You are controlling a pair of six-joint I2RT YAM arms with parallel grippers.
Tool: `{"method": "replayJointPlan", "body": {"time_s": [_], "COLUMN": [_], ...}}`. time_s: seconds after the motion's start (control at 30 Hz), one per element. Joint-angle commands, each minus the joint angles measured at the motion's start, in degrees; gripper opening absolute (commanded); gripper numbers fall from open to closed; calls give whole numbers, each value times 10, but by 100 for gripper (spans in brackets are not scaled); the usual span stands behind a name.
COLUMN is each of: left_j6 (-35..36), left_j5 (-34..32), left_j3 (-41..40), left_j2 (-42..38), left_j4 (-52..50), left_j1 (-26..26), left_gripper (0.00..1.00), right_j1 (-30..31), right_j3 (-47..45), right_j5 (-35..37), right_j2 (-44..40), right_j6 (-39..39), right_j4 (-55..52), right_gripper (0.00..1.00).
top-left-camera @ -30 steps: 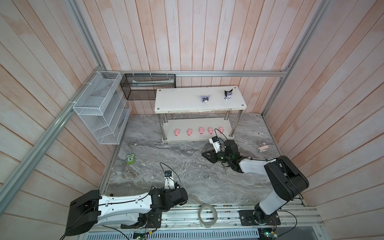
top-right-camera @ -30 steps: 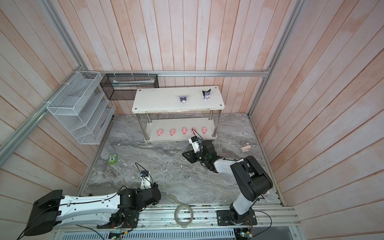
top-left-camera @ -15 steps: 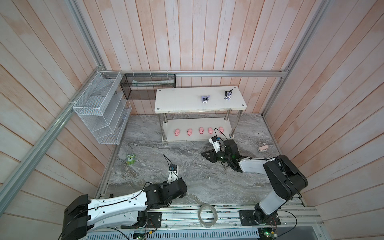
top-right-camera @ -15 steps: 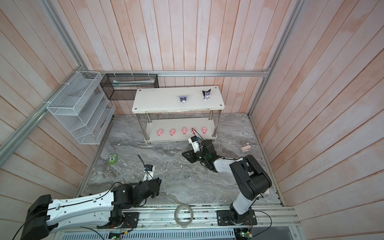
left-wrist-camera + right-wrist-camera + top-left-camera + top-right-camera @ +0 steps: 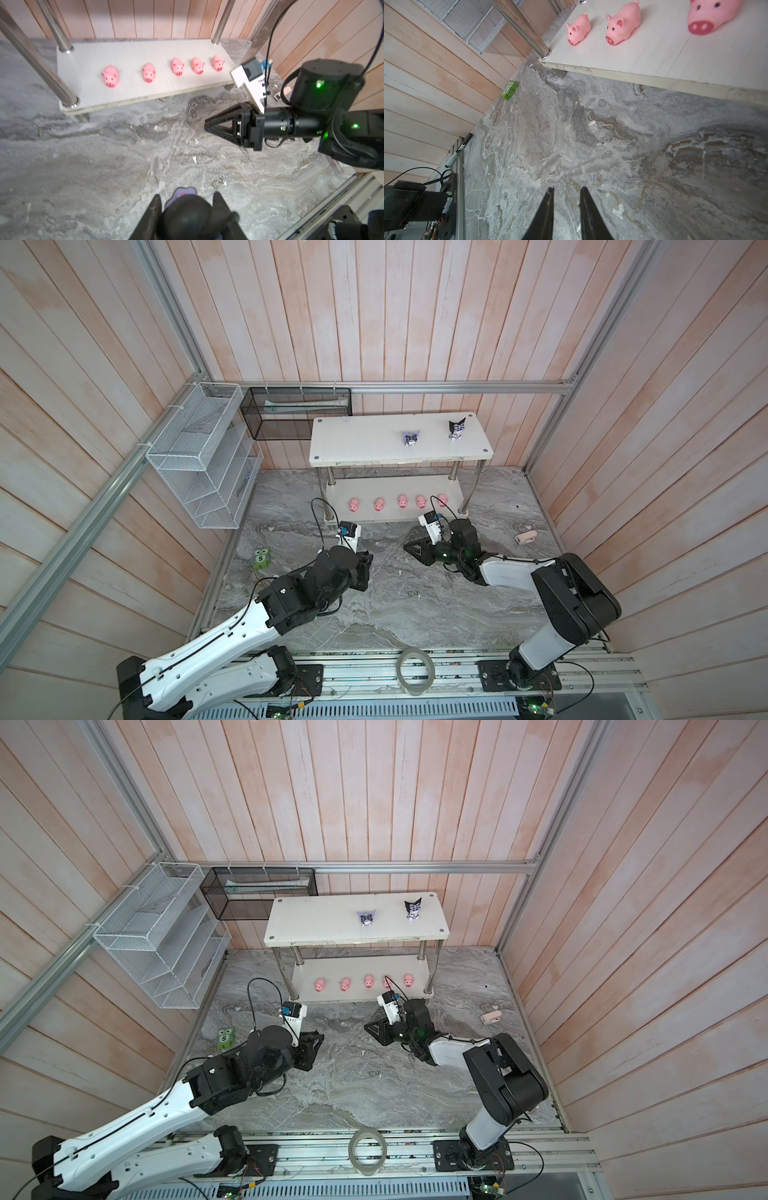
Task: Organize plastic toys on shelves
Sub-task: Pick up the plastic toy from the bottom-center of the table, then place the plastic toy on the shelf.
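You see a green toy marked "5" [image 5: 261, 559] standing on the grey marbled floor [image 5: 415, 605] close to the left wall. Farther back on that wall hangs a white wire mesh rack [image 5: 199, 456], with a black mesh basket [image 5: 297, 412] just beside it on the back rail. A small pink object [image 5: 525, 537] lies near the right wall, well apart from the rest, and a tape roll [image 5: 415, 679] sits on the front rail.
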Motion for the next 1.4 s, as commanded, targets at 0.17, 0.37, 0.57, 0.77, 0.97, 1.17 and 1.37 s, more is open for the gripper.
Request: {"method": "replayJointPlan", "body": {"time_s": [0.17,0.37,0.57,0.77,0.97,1.17,1.37], "left_j6": [172,240,293,333,361,383,395], "left_j5": [93,164,228,251,282,287,306], "left_j3": [165,284,412,556,697,816,886], "left_j2": [102,160,234,309,396,485,548], "left_j4": [-71,-90,-126,-187,-240,-285,-302], "left_j1": [74,136,189,225,268,293,314], "left_gripper": [33,33,33,33,33,32,32], "right_j1": [3,19,27,27,32,34,37], "right_j3": [-28,-38,-44,-49,-44,-44,-48], "right_j5": [19,39,54,54,54,56,57], "right_j2": [-34,-49,-57,-54,-47,-42,-39], "right_j6": [-26,-40,-51,-47,-45,-41,-33], "right_j4": [-25,-49,-65,-64,-69,-71,-69], "right_gripper": [24,24,24,24,24,24,24]}}
